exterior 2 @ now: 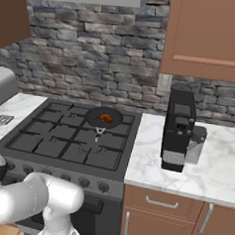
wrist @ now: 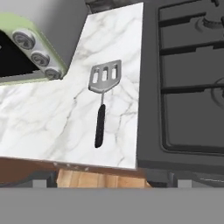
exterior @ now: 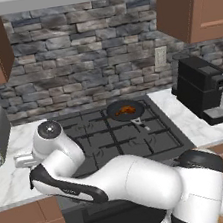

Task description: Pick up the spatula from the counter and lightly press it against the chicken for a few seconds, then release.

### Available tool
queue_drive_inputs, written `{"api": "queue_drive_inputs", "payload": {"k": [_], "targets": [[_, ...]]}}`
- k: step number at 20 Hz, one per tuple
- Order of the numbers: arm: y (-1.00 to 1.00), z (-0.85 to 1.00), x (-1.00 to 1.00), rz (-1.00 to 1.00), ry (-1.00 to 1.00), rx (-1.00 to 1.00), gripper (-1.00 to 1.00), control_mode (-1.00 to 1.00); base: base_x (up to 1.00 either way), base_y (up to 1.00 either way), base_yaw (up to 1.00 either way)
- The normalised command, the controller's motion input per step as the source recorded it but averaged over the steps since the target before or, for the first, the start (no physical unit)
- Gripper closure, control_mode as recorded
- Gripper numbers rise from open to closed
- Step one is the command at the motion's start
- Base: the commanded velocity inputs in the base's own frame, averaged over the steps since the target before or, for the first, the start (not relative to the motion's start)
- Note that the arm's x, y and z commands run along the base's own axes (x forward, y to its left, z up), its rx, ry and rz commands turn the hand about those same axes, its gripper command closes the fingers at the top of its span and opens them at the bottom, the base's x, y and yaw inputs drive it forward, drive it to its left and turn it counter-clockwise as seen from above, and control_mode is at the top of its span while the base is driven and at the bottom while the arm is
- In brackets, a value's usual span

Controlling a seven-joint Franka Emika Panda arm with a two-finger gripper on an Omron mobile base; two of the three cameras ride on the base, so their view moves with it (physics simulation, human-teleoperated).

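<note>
Spatula [wrist: 103, 105] lies flat near the counter [wrist: 39, 122]'s stove-side edge; light, stiff, apparently metal-bladed. Grasp the black handle [wrist: 100, 127] mid-length. Gripper [exterior: 21, 161] opening cannot be told.

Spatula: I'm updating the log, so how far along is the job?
Nothing is done yet. The spatula lies flat on the marble counter beside the stove, ungripped. In hand: the arm reaches out over that counter. Left: grasp it, carry it to the chicken in the pan, press, release.

Spatula [wrist: 101, 111] on counter [wrist: 39, 118] left of stove [wrist: 188, 87], chicken [exterior: 127, 109] in pan [exterior: 112, 115].
</note>
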Motion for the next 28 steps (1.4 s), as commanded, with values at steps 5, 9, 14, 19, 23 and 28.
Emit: {"api": "queue_drive_inputs", "payload": {"k": [5,9,14,19,23,28], "targets": [[0.04,-0.13,0.16,-0.03,0.06,0.04,-1.0,-1.0,0.0,0.0,0.0],[0.1,-0.2,0.16,-0.03,0.03,0.01,-1.0,-1.0,0.0,0.0,0.0],[0.13,-0.19,0.14,-0.03,0.02,0.0,-1.0,-1.0,0.0,0.0,0.0],[0.14,-0.14,0.15,-0.02,0.01,0.0,-1.0,-1.0,0.0,0.0,0.0],[0.17,-0.12,0.16,-0.01,0.02,0.0,-1.0,-1.0,0.0,0.0,0.0],[0.15,-0.15,0.12,-0.01,0.03,0.0,-1.0,-1.0,0.0,0.0,0.0]]}}
